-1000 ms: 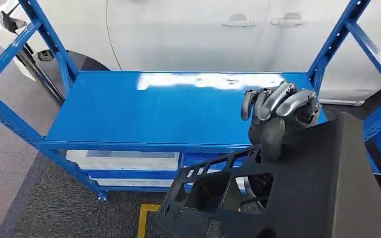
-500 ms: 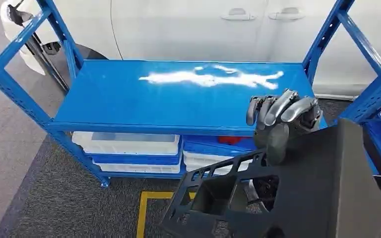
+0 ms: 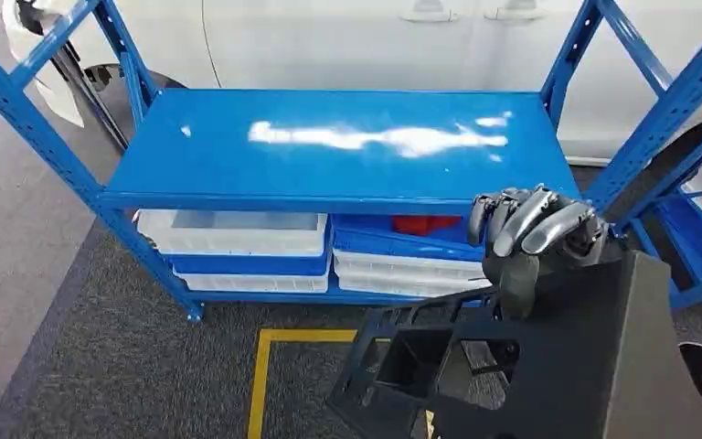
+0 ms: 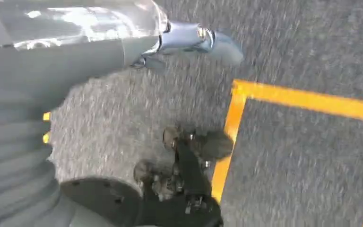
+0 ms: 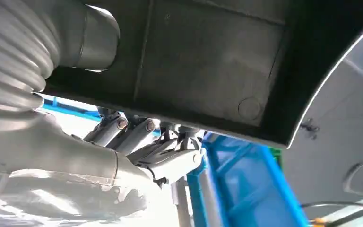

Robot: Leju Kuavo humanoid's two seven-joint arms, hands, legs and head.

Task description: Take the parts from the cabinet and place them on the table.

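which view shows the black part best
The head view: the black part shows its cut-out openings and slanted panel, with the right hand gripping its top edge. The right wrist view gives a close look at its dark underside. The left wrist view faces the floor.

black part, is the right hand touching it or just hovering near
Touching. In the head view the right hand grips the black part, thumb pressed on its face and fingers curled over its top edge.

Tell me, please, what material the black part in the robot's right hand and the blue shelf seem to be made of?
The black part looks like moulded plastic with a matte finish: it has thin walls, formed pockets and no shine. The right hand holds it at its upper edge. The blue shelf looks like painted sheet metal with a glossy finish: its top shows bright white reflections. Neither is certain from the look alone.
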